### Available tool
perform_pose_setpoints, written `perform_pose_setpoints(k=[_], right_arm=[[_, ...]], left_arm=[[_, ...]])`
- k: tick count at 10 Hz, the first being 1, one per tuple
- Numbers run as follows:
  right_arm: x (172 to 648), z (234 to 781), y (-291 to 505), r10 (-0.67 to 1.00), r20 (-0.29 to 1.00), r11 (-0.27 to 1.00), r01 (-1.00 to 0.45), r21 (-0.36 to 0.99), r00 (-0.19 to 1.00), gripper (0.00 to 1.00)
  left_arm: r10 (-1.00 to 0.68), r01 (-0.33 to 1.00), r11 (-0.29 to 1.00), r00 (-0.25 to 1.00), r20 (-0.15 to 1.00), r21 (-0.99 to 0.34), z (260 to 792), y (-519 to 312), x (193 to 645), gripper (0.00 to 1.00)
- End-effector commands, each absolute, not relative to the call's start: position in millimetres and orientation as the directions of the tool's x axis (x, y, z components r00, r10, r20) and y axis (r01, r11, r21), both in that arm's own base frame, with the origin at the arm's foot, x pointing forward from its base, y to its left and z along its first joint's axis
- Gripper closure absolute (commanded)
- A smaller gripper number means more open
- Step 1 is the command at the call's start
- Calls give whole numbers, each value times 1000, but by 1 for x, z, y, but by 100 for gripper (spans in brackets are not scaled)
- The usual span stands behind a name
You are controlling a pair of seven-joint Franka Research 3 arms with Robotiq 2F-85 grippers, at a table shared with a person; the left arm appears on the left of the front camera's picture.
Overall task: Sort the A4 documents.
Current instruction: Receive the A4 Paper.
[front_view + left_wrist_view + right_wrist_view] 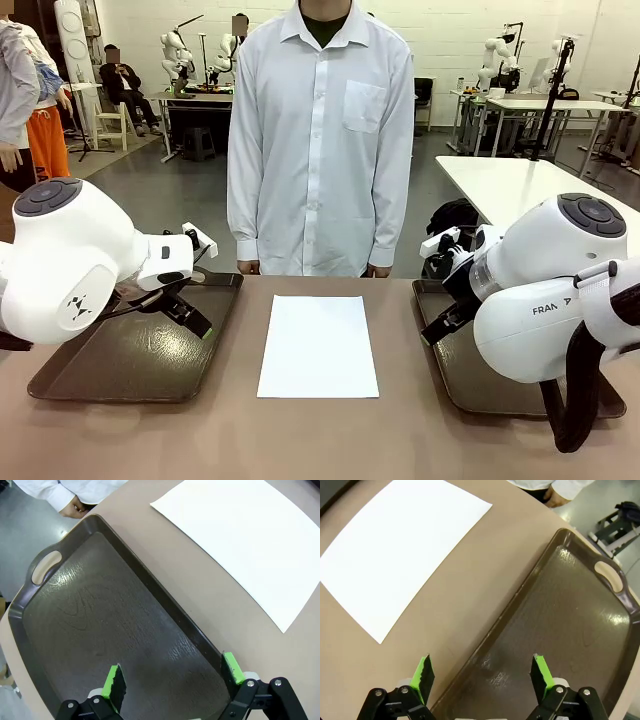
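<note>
The A4 documents lie as a flat white stack in the middle of the table, between two dark brown trays. My left gripper hovers open over the left tray, with nothing between its green pads. In the left wrist view the gripper stands above the tray's inner edge, and the paper is beyond it. My right gripper hangs open and empty over the right tray. In the right wrist view that gripper straddles the tray's rim, with the paper off to one side.
A person in a white shirt stands at the far edge with both hands resting at the table's edge. Bare brown tabletop lies in front of the paper. Both trays have handle cut-outs.
</note>
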State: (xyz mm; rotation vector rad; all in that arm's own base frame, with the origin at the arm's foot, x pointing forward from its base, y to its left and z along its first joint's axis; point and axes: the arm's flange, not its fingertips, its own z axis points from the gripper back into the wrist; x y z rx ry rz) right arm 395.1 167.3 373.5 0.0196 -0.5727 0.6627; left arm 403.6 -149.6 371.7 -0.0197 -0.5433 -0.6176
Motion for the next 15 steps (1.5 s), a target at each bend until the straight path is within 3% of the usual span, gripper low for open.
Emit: perform_pose_setpoints(k=[1,6,8,9,11,13,15], right_arm=[[395,373,167,575,509,794,-586,-160,641,0],[395,373,167,576,508,794,-586,-161,640,0],[366,398,129,533,567,816,-559,-148,628,0],[353,407,107,530,603,793,-601,-103,596,0],[327,429,67,488,668,787,-614,-59,561,0],[314,443,47,466,716,760,-649,-24,520,0],[305,456,34,474,733,738,-674,-28,488,0]], left_arm=[[-545,555,820,680,490,141,372,-149,404,0],[-545,555,820,680,490,141,372,-150,404,0],[-521,591,804,652,550,61,401,-137,390,0],[-498,652,756,623,604,-49,419,-127,381,0],[-492,677,730,613,619,-90,453,-98,362,0],[-526,679,727,651,547,-108,478,-72,349,0],[-556,701,710,617,557,-68,496,-52,342,0]])
